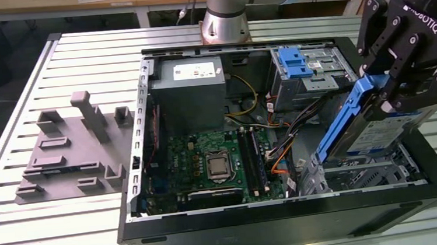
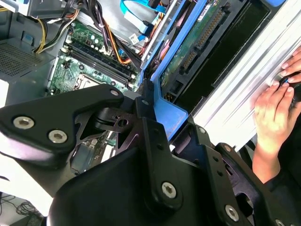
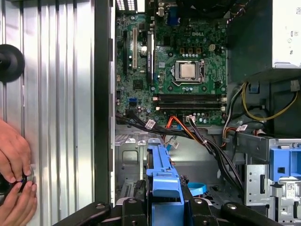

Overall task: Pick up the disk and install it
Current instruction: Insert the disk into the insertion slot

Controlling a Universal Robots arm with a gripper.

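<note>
Your gripper (image 1: 404, 99) has its fingers clamped on the upper end of the disk (image 1: 376, 136), on its blue frame. The disk hangs tilted over the metal bay (image 1: 363, 172), at three o'clock from the green board (image 1: 213, 158) in the exterior view. The tilt probably lines it up with the bay. You can't tell whether the low end touches. A hand (image 3: 14, 162) rests on the table (image 1: 80, 57); what it holds is unclear.
</note>
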